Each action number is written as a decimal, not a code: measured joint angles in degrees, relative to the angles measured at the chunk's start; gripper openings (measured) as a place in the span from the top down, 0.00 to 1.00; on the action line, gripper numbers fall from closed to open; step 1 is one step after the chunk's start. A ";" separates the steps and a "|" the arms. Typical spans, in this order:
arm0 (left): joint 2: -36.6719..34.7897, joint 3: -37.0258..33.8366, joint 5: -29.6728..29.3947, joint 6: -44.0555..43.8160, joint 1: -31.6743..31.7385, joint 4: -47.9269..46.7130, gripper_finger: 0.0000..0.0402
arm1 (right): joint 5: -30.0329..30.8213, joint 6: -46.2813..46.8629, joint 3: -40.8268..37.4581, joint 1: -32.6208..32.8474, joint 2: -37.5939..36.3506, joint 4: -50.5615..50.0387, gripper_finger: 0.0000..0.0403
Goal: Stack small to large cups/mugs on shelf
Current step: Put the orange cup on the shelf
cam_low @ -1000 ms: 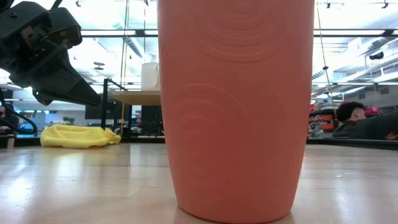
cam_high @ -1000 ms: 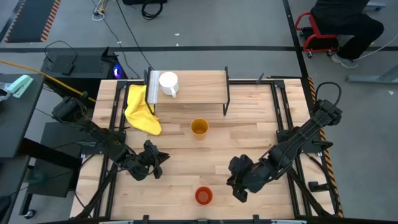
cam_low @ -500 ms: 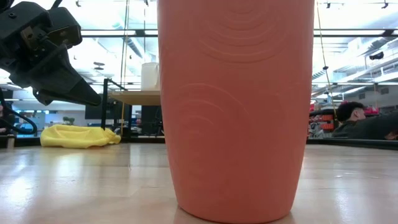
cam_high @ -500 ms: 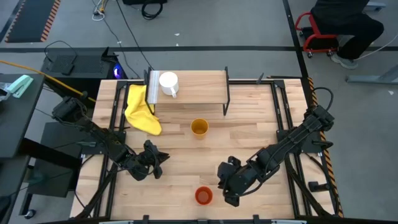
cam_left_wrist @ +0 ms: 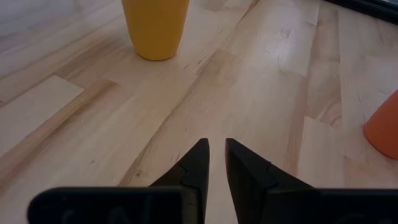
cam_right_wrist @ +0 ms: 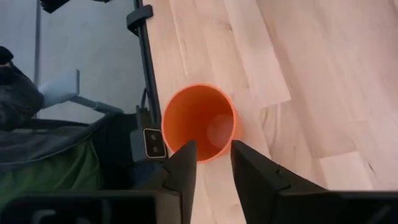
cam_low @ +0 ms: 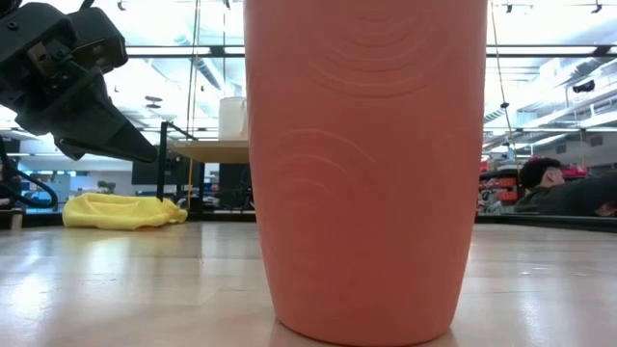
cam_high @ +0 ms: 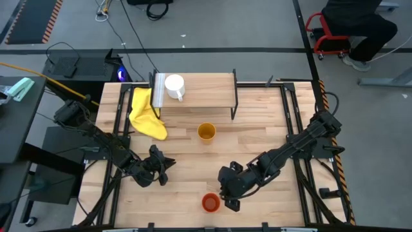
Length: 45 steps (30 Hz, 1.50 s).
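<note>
The orange-red cup [cam_high: 210,202] stands upright near the table's near edge and fills the low view [cam_low: 366,173]. My right gripper [cam_high: 226,201] hovers just right of it, slightly open. In the right wrist view the right gripper [cam_right_wrist: 211,149] has its fingertips over the near rim of the orange-red cup [cam_right_wrist: 199,121], and I see no touch. The yellow-orange cup [cam_high: 206,132] stands mid-table. The white mug [cam_high: 174,87] sits on the shelf [cam_high: 206,92]. My left gripper [cam_high: 163,169] waits slightly open on the table's left side, low over bare wood [cam_left_wrist: 216,146].
A yellow cloth [cam_high: 147,115] lies crumpled by the shelf's left legs. Black frame rails run along the table's left and right edges. Bare wood lies between the two cups. A person [cam_low: 545,178] sits in the room beyond the table.
My right gripper has travelled toward the table's left and slightly toward its near edge, closing in on the orange-red cup from the right. The cups, the mug and the left arm have stayed put.
</note>
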 joint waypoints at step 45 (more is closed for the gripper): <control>25.67 10.35 25.81 18.95 -2.51 35.63 0.87 | 24.64 2.17 -35.94 14.56 3.65 46.72 0.98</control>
